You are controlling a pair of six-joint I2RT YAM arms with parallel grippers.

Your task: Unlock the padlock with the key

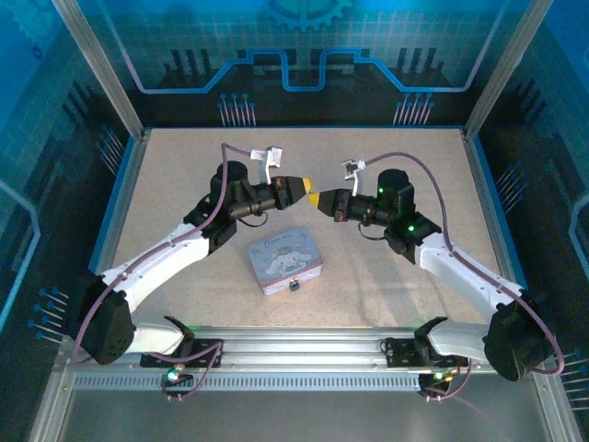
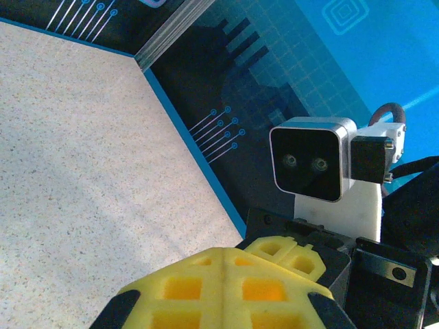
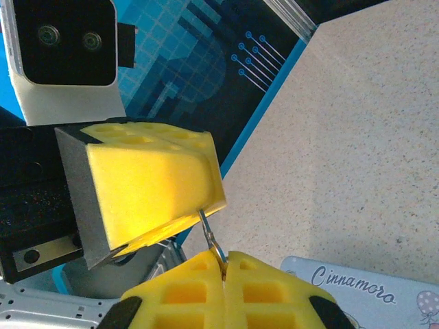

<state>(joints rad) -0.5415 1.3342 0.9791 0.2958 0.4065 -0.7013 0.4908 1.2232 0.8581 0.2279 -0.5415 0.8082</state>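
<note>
Both grippers meet tip to tip above the table behind the tin. The key, a thin silvery sliver, spans the short gap between them. One end is pinched in my right gripper, whose yellow pads are pressed together. The other end disappears into the closed yellow fingers of my left gripper. In the top view the right gripper sits just right of it. The left gripper is shut in its own wrist view. The padlock is a tiny dark spot at the tin's near edge.
A pastel cartoon tin lies on the speckled table below the grippers, and its corner reaches into the right wrist view. Blue-edged walls enclose the table. A metal rail runs along the near edge by the arm bases.
</note>
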